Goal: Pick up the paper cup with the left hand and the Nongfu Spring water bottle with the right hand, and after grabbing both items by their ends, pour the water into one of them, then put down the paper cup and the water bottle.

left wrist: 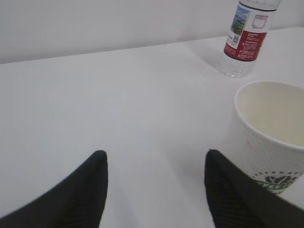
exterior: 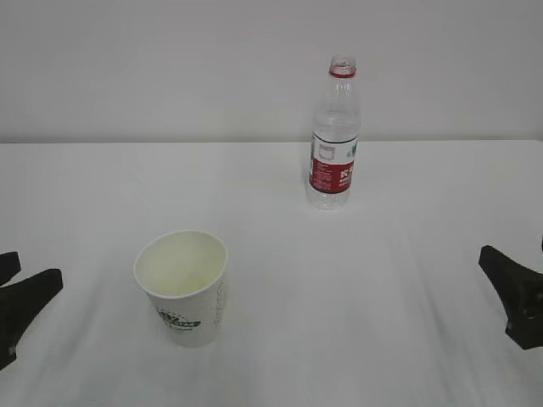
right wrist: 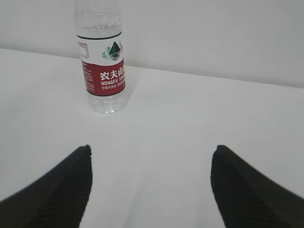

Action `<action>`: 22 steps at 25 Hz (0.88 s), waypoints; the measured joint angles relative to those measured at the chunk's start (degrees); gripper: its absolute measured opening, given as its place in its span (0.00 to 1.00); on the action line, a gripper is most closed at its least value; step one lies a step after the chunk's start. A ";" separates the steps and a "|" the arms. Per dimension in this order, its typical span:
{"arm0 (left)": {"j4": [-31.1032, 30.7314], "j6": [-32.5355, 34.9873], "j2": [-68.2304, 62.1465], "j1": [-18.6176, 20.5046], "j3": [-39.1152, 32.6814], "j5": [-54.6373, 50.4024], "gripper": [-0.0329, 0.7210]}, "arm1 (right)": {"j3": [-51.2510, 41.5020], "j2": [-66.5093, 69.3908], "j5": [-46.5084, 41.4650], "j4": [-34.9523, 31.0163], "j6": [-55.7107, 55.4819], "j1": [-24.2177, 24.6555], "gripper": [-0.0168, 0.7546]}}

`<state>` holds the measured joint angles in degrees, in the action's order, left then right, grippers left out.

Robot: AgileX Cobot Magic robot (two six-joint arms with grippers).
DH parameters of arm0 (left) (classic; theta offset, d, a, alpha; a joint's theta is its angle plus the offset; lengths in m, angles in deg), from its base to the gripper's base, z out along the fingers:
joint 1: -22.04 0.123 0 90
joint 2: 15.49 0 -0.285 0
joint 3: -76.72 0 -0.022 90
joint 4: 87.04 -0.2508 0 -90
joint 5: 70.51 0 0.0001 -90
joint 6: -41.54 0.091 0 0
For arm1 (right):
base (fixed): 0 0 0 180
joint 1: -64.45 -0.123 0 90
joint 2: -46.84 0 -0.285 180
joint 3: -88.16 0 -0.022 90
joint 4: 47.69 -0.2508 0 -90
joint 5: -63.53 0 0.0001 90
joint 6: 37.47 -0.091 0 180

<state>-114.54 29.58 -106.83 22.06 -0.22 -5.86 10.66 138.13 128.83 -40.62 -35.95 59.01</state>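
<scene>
Paper cup point(exterior: 183, 287) stands upright on the white surface point(exterior: 356, 297), near the left tool point(left wrist: 154, 183), which is wide and empty; it looks light and easily crushed (grip gently, low on the wall). Nongfu Spring water bottle point(exterior: 333, 136), uncapped, stands farther back; the right tool point(right wrist: 151, 185) is also wide and empty.
</scene>
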 joint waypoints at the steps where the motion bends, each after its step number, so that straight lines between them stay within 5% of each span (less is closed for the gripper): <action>1: -0.92 0.00 0.00 0.00 0.00 0.38 0.66 | 0.00 0.00 0.00 0.04 0.00 0.00 0.78; 15: -10.76 1.66 -12.09 0.00 0.14 0.73 0.68 | 0.00 0.00 0.00 0.95 -0.31 0.00 0.78; 22: -12.51 2.64 -13.50 0.00 1.98 0.91 0.82 | 0.00 0.00 0.00 1.60 -0.75 0.00 0.78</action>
<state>-127.05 32.22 -120.33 22.06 1.76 -4.94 10.66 138.13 128.83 -39.02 -36.71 59.01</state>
